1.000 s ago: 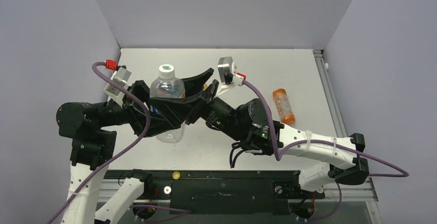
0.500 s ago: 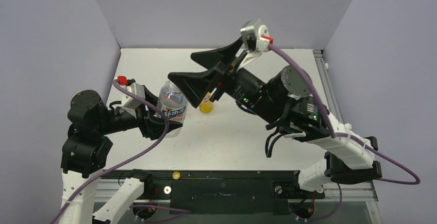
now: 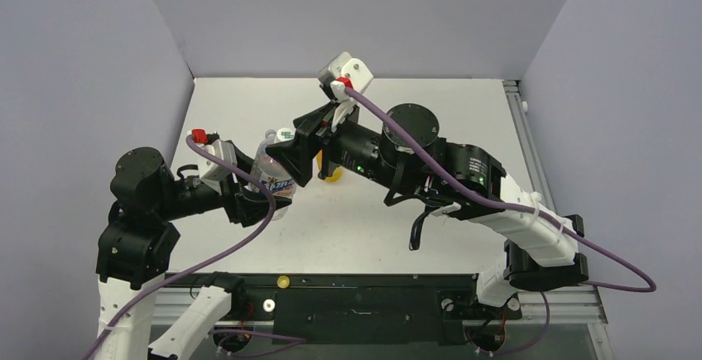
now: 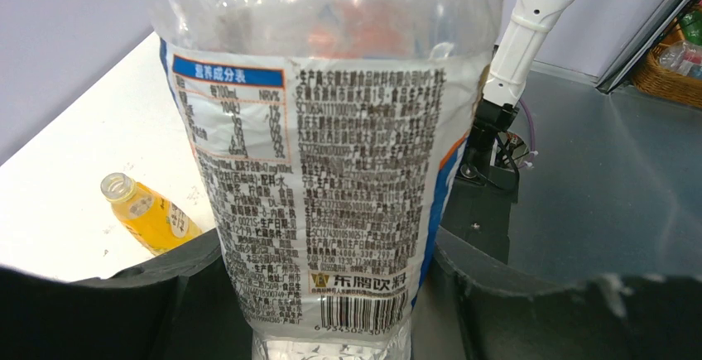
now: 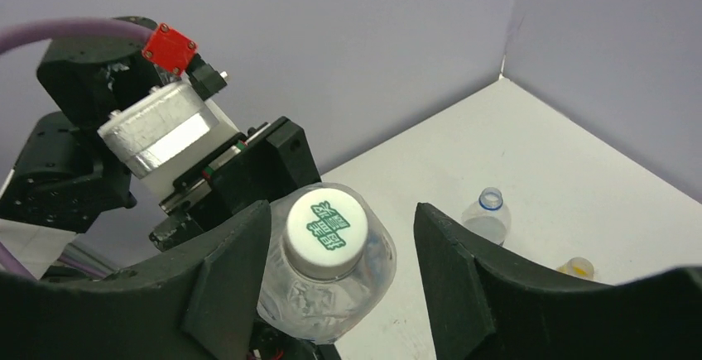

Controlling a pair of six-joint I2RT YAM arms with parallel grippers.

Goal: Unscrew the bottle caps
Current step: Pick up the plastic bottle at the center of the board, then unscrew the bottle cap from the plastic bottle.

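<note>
Left gripper (image 4: 331, 310): closed on labelled body of water bottle (image 4: 331, 170), on 9 o'clock side of table (image 3: 463, 112). White cap (image 5: 324, 232), green print on top: seated on bottle neck. Right gripper (image 5: 341, 248): jaws apart, straddling cap, one finger just beside it, other finger apart. At 3 o'clock of water bottle, under right gripper: yellow juice bottle (image 4: 153, 215), standing upright, neck uncapped.

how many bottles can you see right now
3: a water bottle held in the left gripper, a yellow juice bottle standing on the table, and a clear uncapped bottle on the table in the right wrist view. More may be hidden from view.
</note>
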